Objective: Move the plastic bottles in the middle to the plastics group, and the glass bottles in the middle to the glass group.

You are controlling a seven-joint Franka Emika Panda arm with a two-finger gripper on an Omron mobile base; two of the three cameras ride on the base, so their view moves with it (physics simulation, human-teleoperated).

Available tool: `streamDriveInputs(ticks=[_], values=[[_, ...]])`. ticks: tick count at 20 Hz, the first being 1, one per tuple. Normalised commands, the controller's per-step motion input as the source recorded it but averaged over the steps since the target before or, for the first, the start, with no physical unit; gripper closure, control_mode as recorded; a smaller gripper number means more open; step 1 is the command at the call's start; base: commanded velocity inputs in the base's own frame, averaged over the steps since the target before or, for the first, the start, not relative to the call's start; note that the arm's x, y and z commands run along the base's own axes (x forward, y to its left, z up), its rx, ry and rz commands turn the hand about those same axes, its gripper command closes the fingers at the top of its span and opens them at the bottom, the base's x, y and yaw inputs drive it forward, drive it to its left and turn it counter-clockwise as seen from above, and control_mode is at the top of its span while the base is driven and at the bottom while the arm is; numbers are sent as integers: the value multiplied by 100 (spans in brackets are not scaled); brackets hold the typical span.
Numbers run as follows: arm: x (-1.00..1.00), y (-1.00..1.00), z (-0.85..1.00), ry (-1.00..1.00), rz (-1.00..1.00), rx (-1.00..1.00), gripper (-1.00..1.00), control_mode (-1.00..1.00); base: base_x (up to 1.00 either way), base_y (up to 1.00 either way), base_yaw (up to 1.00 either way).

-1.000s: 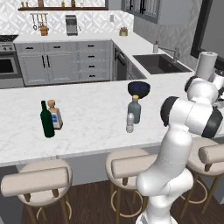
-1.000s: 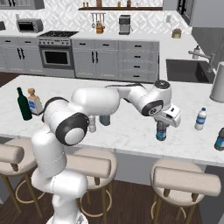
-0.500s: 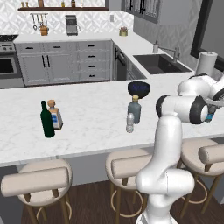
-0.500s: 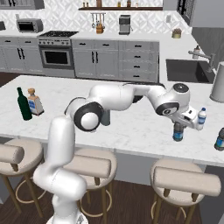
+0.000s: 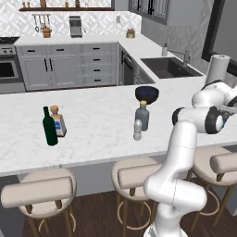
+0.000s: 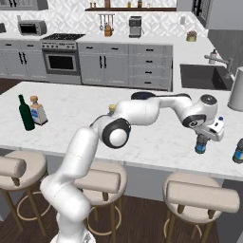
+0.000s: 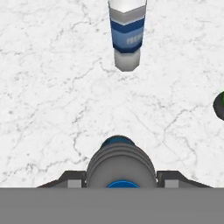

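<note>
Item: my end effector (image 6: 203, 144) clamped on an upright blue water bottle (image 7: 121, 162) low over the desk (image 7: 52, 100), plastics-group bottle (image 7: 127, 33) standing straight ahead, near, apart.

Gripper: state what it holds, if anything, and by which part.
The gripper holds the bluish water bottle upright, its fingers clamped on the upper body just below the cap.

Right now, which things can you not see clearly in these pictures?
- Gripper, right base view: the blue-label bottle it holds covers the fingertips.
- Second small bottle, right base view: cut by the right edge.
- Dark round object, hand view: cut by the edge, unidentifiable.
- Small pale bottle, left base view: too small for details.
</note>
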Motion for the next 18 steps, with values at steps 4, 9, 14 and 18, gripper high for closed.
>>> streamDriveInputs(ticks=[4, 9, 14, 18], values=[[42, -1, -49, 1, -1, 0, 100, -100, 0, 0, 0], [29, 0, -62, 8, -1, 0, 100, -100, 0, 0, 0], [7, 7, -65, 12, -1, 0, 100, -100, 0, 0, 0], [0, -2, -70, 9, 0, 0, 100, -100, 0, 0, 0]])
